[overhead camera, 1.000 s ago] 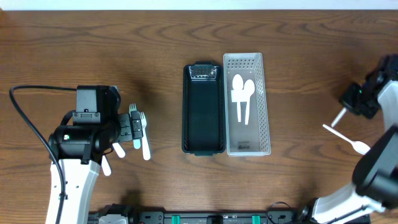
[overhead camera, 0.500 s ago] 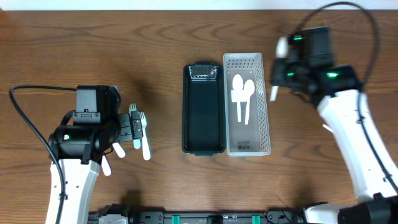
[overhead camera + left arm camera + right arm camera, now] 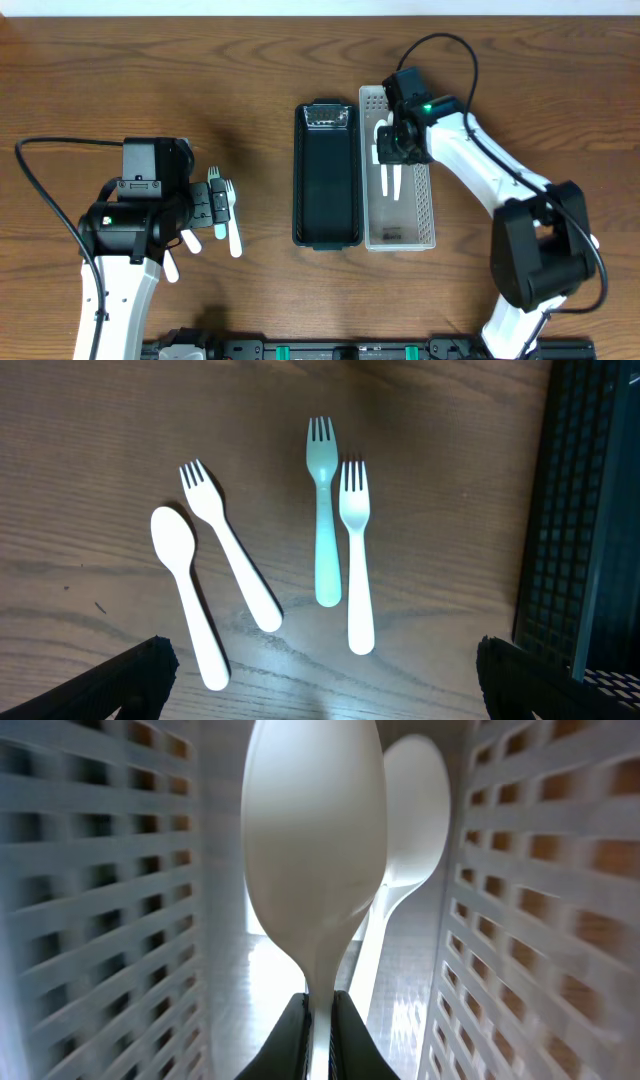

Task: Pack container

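On brown wood-grain table [image 3: 150, 60]: black grid-walled plastic tray [image 3: 327, 200], long, rectangular, just beside white lattice bin [image 3: 428, 215] of same shape. Right jaws pinched shut on handle of glossy white plastic spoon [image 3: 315, 850], inside bin, over second spoon [image 3: 415, 810]. Left jaws wide apart, empty, above teal fork [image 3: 323, 520], white fork [image 3: 357, 560], another white fork [image 3: 230, 555], loose white spoon [image 3: 185, 595].
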Controlling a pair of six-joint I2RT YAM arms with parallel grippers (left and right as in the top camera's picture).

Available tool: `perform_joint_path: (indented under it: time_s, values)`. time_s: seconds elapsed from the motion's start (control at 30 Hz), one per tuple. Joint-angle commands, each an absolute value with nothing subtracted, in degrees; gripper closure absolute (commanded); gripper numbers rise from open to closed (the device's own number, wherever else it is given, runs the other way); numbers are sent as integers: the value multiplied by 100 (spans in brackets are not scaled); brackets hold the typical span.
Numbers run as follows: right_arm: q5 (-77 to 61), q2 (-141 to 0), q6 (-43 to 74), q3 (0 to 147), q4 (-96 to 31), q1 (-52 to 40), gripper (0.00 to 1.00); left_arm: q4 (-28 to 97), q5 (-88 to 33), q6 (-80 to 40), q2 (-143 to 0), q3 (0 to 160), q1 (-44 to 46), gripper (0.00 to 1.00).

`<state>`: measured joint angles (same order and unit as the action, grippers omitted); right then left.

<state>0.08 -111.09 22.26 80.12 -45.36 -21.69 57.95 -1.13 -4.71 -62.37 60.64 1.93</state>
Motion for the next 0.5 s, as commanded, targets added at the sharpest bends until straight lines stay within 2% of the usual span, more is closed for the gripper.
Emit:
perform_joint_path:
  time_s: [0.0, 0.03, 0.07, 0.1, 0.23, 0.4, 0.47]
  values:
    - [108, -11080, 2305, 8053, -4512, -2215, 80, 5808, -108, -526, -6250, 6173, 169, 2]
    - [104, -11039, 2279, 8075, -4515, -2215, 67, 5808, -108, -526, -6250, 6173, 169, 2]
    - [104, -11017, 2241, 8106, -4519, -2215, 60, 5808, -108, -526, -6250, 6173, 169, 2]
    - [102, -10984, 2200, 8145, -4539, -2215, 59, 5808, -108, -526, -6250, 6173, 169, 2]
    - [130, -10750, 2021, 8547, -4845, -2211, 59, 5826, -108, -526, -6250, 6173, 169, 2]
    - [517, -10151, 2016, 9349, -5474, -1968, 67, 5828, -108, -526, -6250, 6173, 169, 2]
    - [657, -9793, 2226, 9564, -5568, -1708, 66, 5828, -108, -526, -6250, 6173, 169, 2]
